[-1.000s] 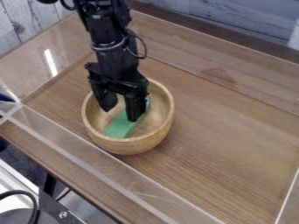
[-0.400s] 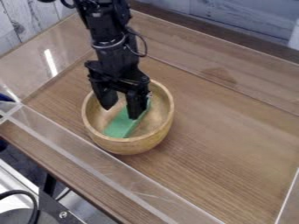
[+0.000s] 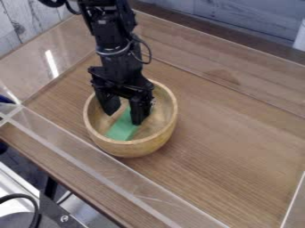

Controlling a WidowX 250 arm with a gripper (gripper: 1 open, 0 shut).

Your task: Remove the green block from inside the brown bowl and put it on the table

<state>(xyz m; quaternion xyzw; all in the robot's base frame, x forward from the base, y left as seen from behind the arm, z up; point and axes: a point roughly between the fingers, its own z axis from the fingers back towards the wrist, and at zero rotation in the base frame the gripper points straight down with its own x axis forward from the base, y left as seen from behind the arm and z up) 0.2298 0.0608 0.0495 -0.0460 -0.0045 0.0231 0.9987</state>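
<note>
While pointing straight down into the brown bowl (image 3: 131,125), black claw (image 3: 124,110) spread wide, gripping nothing. Green block (image 3: 123,130) lying on the bowl's bottom, just under the fingertips. Bare wooden table (image 3: 233,134) all around, clear walls (image 3: 71,169) at its edges.

Even, soft daylight, slightly grainy picture.
White glare streaks the acrylic wall (image 3: 50,61); faint shadows, mild overall softness.

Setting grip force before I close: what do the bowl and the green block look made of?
Brown bowl: looks like light tan wood, matte, faint grain on its thick rim. Green block: plain bright green with no shine or grain; painted wood or plastic, cannot tell which. The open pincer partly hides it.
</note>
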